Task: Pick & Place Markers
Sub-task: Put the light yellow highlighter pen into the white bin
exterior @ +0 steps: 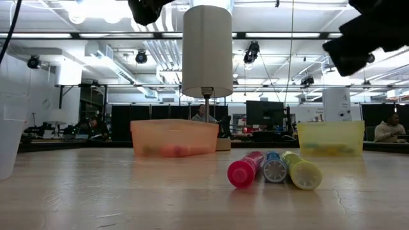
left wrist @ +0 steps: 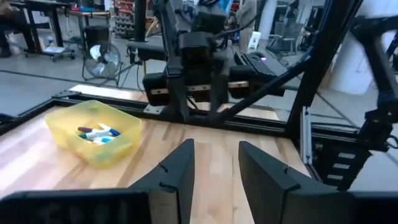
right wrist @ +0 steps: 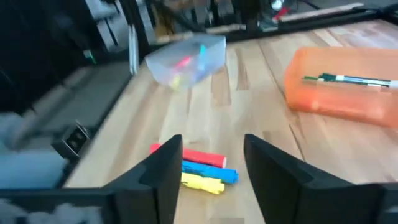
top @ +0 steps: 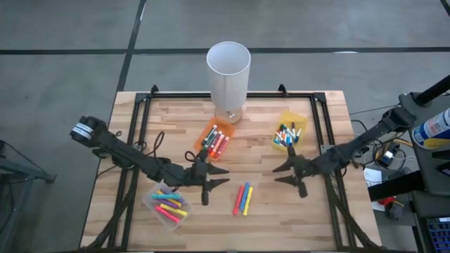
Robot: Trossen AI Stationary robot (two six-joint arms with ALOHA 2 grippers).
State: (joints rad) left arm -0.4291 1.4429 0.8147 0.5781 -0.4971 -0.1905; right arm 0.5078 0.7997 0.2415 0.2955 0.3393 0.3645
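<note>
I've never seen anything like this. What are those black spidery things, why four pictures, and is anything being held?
They are two robot arms, each ending in a two-finger gripper. One picture looks down from above, one looks level across the table, and one comes from each wrist. The left gripper and right gripper both hang open over the wooden table, holding nothing. Three loose markers, pink, blue and yellow, lie side by side between them. More markers fill an orange bin, a yellow bin and a clear bin. A tall white cylinder stands at the back.
</note>
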